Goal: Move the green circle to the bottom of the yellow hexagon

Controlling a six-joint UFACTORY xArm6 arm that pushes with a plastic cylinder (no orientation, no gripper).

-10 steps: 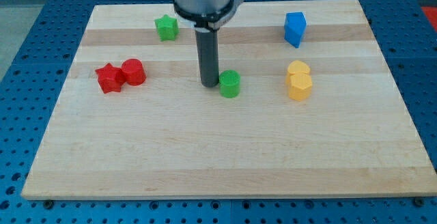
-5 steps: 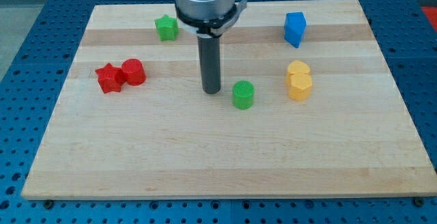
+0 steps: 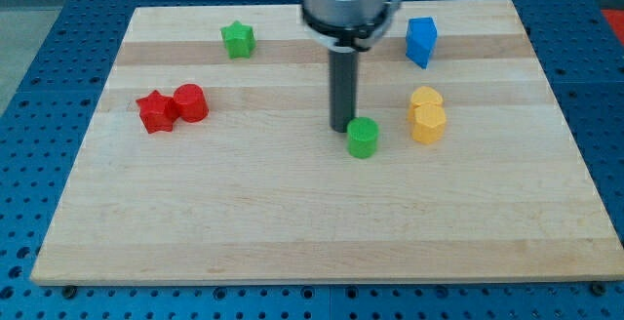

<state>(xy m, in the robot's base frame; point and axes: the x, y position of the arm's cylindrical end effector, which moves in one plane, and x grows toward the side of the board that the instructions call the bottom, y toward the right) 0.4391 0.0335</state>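
Observation:
The green circle [image 3: 363, 138], a short cylinder, stands near the board's middle, to the left of and slightly below the yellow hexagon [image 3: 428, 123]. My tip [image 3: 341, 129] touches or nearly touches the green circle's upper left side. The yellow hexagon sits at the view's right, with a yellow heart-like block [image 3: 425, 99] touching it from above.
A blue block [image 3: 420, 41] stands at the top right. A green star [image 3: 237, 39] is at the top left. A red star [image 3: 155, 112] and a red cylinder [image 3: 191, 102] sit together at the left. The wooden board [image 3: 292, 232] ends on a blue perforated table.
My tip has moved to the right and slightly down. The green circle has slid right and a little down, closer to the yellow hexagon.

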